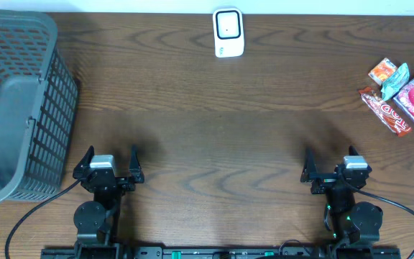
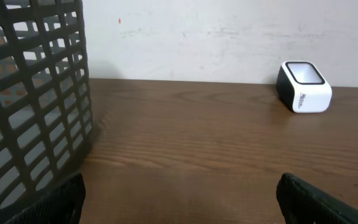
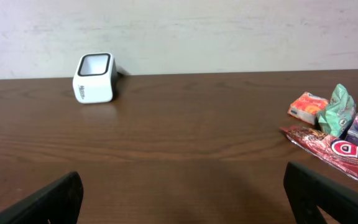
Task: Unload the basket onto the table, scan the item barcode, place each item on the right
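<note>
Fingers on the left gripper [image 1: 111,153] and right gripper [image 1: 329,158] stand apart, empty; better the right one grasps the red snack bar [image 1: 385,110] flat; barcode facing the scanner [image 1: 228,32].

- A dark grey plastic basket [image 1: 54,122] with lattice walls stands at the far left of the table, its rim facing up.
- A dark brown wooden table [image 1: 214,129] with clear grain runs across the whole scene.
- A pale, scuffed wall [image 2: 197,37] rises just behind the table's far edge.
</note>
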`<action>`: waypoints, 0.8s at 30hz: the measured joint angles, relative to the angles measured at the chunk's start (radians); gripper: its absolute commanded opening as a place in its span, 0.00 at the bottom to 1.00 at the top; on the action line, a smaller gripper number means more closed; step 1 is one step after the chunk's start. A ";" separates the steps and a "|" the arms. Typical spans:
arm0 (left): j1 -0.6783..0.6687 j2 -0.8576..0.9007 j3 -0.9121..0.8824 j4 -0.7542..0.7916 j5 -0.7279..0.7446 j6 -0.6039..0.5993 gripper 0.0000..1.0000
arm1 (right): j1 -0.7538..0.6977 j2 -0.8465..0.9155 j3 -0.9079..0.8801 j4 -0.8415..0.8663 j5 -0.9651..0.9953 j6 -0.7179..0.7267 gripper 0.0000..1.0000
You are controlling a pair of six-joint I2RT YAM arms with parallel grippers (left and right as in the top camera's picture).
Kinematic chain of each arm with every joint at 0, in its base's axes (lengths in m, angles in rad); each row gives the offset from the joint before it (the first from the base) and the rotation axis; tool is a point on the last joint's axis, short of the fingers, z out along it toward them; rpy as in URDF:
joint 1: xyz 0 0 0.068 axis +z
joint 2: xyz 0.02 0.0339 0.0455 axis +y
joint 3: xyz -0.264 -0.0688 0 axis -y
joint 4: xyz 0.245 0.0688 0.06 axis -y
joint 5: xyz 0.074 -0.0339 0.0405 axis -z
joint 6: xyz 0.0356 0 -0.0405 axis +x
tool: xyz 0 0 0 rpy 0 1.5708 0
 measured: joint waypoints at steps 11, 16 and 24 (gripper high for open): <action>-0.042 0.000 0.000 0.000 0.008 0.000 0.98 | 0.000 0.000 0.000 0.000 0.000 0.000 0.99; -0.042 0.000 0.002 -0.001 0.030 0.000 0.98 | 0.000 0.000 0.000 0.000 0.000 0.000 0.99; -0.042 0.000 0.002 -0.002 0.030 -0.004 0.98 | 0.000 0.000 0.000 0.000 0.000 0.000 0.99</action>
